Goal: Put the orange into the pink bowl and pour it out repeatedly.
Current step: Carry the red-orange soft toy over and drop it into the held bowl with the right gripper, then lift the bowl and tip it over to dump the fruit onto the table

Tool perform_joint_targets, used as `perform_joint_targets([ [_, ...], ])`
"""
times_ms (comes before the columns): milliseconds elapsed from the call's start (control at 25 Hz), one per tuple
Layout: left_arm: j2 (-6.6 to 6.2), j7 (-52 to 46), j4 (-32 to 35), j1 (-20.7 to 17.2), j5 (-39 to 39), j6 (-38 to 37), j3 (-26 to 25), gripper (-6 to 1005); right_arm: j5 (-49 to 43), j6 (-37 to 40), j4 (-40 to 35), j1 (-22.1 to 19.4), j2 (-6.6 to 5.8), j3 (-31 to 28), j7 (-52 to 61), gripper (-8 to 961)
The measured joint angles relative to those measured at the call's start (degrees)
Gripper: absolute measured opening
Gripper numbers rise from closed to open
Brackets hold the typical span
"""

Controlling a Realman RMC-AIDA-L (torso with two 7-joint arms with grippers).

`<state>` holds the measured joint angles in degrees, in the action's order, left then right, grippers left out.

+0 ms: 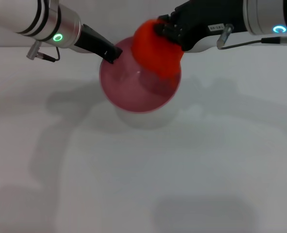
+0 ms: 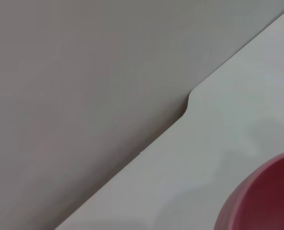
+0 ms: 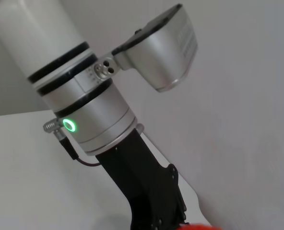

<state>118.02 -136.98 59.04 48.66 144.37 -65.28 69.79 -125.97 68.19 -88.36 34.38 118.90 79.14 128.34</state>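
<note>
Your left gripper is clamped on the far-left rim of the pink bowl, holding it up off the bench. Your right gripper grips the orange above the bowl's far-right rim. Released there, the orange could catch on the rim and fall outside, or jolt the bowl in that one-sided grip.

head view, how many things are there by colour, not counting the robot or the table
pink: 1, the pink bowl, held at its rim by the left pincer
red-orange: 1, the orange, held over the bowl by the right pincer
total: 2
</note>
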Motion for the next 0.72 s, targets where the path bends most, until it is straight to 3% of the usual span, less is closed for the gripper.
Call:
perform_joint_targets([
  [280,-0.01,0.1,-0.1,0.0,0.0,0.1,0.1,36,0.0,-1.1,0.2,-0.1,0.03,0.0,0.0,99],
  [360,0.0,0.1,-0.1,-0.1,0.0,0.1,0.1,36,0.0,-1.6,-0.1,-0.7,0.04,-0.2,0.0,313],
  [560,-0.06,0.2,0.0,-0.7,-0.1,0.6,0.5,36,3.2,-6.9,-1.0,-5.7,0.58,-2.2,-1.4,485],
  [720,-0.11,0.6,0.6,-1.0,-0.1,1.3,0.7,35,19.5,-7.7,3.1,-11.4,0.37,-6.7,-11.7,518],
])
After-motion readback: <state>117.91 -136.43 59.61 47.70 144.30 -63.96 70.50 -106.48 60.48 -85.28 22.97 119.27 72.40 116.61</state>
